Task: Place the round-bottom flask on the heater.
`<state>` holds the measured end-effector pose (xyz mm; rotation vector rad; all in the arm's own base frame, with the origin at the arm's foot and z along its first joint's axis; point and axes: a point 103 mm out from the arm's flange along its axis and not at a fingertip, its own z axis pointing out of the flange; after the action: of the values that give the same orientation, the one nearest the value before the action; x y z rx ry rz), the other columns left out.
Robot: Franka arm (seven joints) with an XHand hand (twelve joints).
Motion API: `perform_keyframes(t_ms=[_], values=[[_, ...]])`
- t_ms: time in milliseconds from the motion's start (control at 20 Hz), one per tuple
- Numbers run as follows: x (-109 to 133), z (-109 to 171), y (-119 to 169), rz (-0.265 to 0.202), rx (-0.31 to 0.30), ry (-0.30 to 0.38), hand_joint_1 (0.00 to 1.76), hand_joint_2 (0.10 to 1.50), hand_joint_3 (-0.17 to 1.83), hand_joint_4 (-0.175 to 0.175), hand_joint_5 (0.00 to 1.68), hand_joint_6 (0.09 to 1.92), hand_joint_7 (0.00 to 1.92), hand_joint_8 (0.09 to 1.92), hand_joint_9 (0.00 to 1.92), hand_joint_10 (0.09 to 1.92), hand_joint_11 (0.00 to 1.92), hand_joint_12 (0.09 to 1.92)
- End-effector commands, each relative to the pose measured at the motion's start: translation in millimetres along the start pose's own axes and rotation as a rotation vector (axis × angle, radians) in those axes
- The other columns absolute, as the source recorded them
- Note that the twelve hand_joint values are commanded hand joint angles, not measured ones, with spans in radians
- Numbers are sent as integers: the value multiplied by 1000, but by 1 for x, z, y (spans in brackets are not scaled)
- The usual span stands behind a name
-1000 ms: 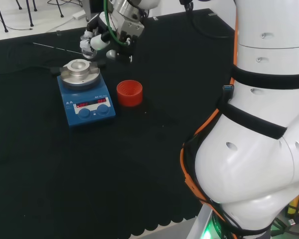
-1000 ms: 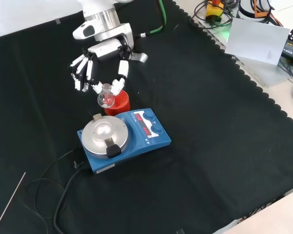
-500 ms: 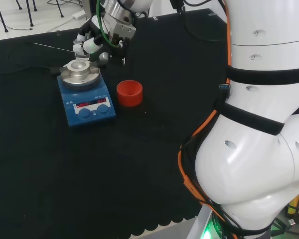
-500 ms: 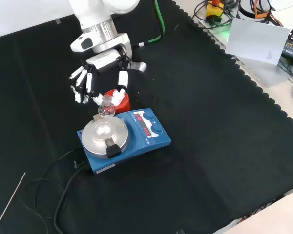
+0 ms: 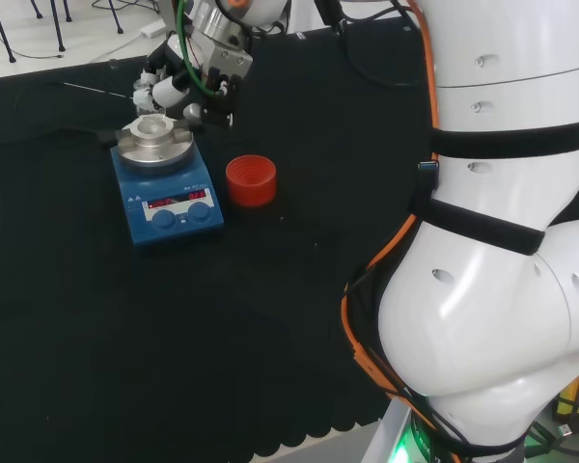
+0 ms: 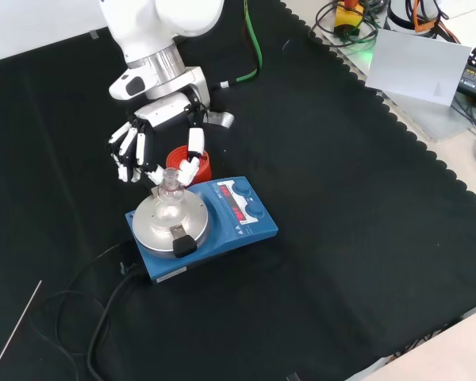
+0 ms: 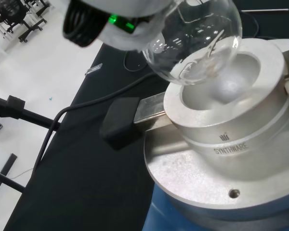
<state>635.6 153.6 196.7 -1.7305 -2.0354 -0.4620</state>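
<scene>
In the front view, a black power cable [image 6: 103,317] lies nearest on the black-clothed table [image 6: 365,238], running up to the heater. A thin rod [image 6: 12,333] lies on the cloth at the lower left of that view.

The heater [image 6: 202,218] stands next: a blue box with two round knobs and a lit display on one sloped face. It carries a round silver metal block [image 6: 169,214] with a bowl-shaped hollow in its top. A black clamp knob [image 6: 183,243] sits at the near edge of the block.

The flask [image 6: 170,184], of clear glass, is directly above the hollow of the block. In the wrist view its round bulb [image 7: 195,36] hangs over the hollow [image 7: 226,84], tilted, with its lowest part at the hollow's rim level. I cannot tell from any view whether glass touches metal.

My hand [image 6: 155,147] comes down from the top of the front view. My fingers [image 6: 194,151] and thumb are curled and pinched on the neck of the flask. The remaining fingers stand spread to the left in that view, clear of the glass.

Just behind the heater in the front view stands a red ribbed ring [image 6: 192,159], partly covered by my fingers. In the head view the same ring [image 5: 250,179] stands just right of the heater [image 5: 164,198], apart from it, with my hand [image 5: 174,87] above the block.
</scene>
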Motion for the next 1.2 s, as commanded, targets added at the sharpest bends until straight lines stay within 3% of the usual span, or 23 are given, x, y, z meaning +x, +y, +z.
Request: perform_keyframes(t_ms=[50,1200], values=[[3,7,3,1,15,-5,1113,668,739,120,1166,898,507,566,716,518,210,1335],[-9,26,11,26,43,-35,1114,664,746,116,1167,898,506,568,715,520,212,1335]])
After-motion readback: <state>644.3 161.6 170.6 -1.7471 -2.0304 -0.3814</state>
